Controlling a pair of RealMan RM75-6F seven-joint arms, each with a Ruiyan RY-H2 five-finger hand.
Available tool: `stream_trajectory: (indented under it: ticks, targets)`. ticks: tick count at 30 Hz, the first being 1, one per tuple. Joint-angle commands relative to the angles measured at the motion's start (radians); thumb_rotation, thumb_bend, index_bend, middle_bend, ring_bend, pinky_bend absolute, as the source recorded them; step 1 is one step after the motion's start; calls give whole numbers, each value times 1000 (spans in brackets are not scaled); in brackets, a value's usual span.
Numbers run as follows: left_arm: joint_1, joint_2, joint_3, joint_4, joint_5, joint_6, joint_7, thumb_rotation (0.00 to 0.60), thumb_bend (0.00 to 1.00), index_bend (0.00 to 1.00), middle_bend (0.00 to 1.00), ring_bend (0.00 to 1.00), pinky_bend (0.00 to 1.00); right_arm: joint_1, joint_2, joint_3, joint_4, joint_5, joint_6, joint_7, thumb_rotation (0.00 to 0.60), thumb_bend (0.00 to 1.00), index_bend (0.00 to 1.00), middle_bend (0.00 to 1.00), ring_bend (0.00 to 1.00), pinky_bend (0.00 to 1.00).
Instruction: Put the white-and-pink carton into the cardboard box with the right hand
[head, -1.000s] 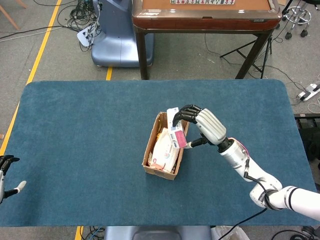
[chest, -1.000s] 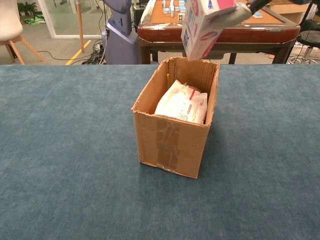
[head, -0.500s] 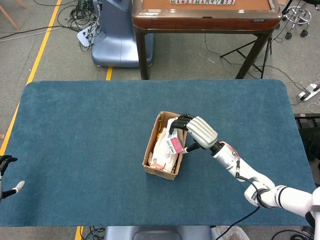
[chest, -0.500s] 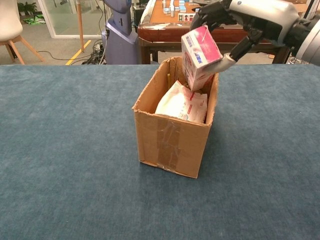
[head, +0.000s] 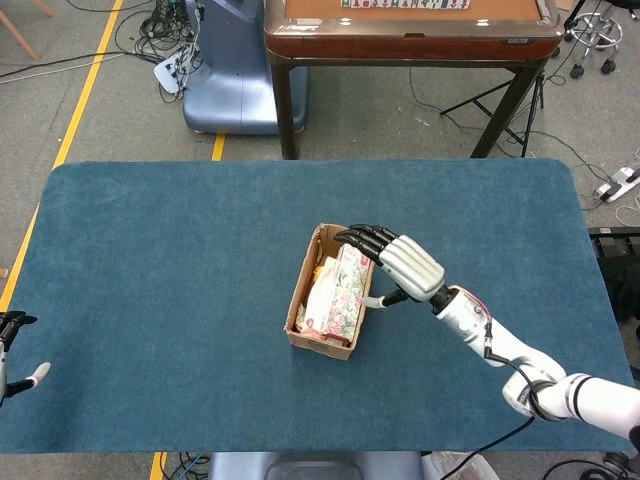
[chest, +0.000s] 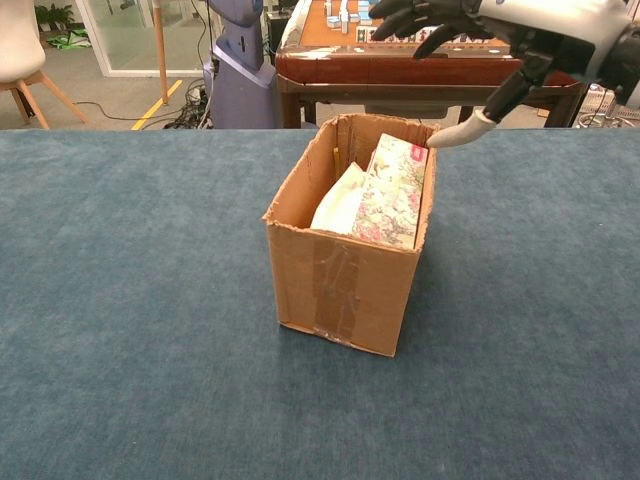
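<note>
The white-and-pink carton (chest: 390, 192) lies inside the cardboard box (chest: 335, 280), leaning against the right wall with its flowery side up. In the head view the carton (head: 345, 293) fills the box's (head: 299, 297) right half. My right hand (head: 400, 265) hovers just above and right of the box with fingers spread and nothing in it. The chest view shows the right hand (chest: 480, 30) over the box's far right corner, thumb pointing down toward the rim. My left hand (head: 12, 358) shows only at the table's left edge, fingers apart, holding nothing.
A white soft packet (chest: 338, 200) lies in the box beside the carton. The blue table (head: 180, 260) stretches wide around the box. Behind it stand a wooden table (head: 410, 35) and a blue machine base (head: 225, 85).
My right hand lowered the carton into the box and let it go. The carton now rests inside, and the hand has opened and moved lower.
</note>
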Motion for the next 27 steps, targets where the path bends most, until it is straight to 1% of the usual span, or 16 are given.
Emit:
stream_trajectory:
  ticks: [1,3,5,8,12,14,18,22,27]
  targets:
    - [1,0,0,-2,3,3,2,600,140,295,242,168,405,-65,103,-7,-115,37,26,-191,600,0,137,135,85,184]
    - [1,0,1,-3,5,4,3,600,140,295,241,168,405,-108,150,-11,-172,73,48,-322,600,0,180,146,85,184]
    - [0,-1,3,-3,8,2,5,600,140,295,242,168,405,-150,190,-18,-217,103,69,-433,600,0,194,159,85,184]
    - [-3,-4,5,1,17,1,4,600,140,295,246,169,405,-206,253,-29,-288,158,88,-549,600,0,203,164,85,184]
    - [-6,-16,8,17,46,13,-7,600,140,303,265,181,405,-294,315,-35,-369,244,152,-656,600,0,204,179,85,184]
    - [-8,-24,12,30,63,17,-17,600,140,310,280,192,406,-344,331,-42,-394,282,196,-693,600,0,204,187,85,184]
    - [-13,-36,17,51,82,16,-30,600,140,319,293,201,411,-435,338,-54,-411,339,271,-713,600,0,205,187,85,184]
    - [-18,-43,18,63,90,13,-39,600,140,320,294,202,412,-512,314,-52,-376,381,339,-711,600,0,206,187,85,184]
    - [-21,-49,18,74,97,14,-59,600,140,321,294,202,416,-581,278,-55,-324,387,397,-700,600,0,221,187,85,184]
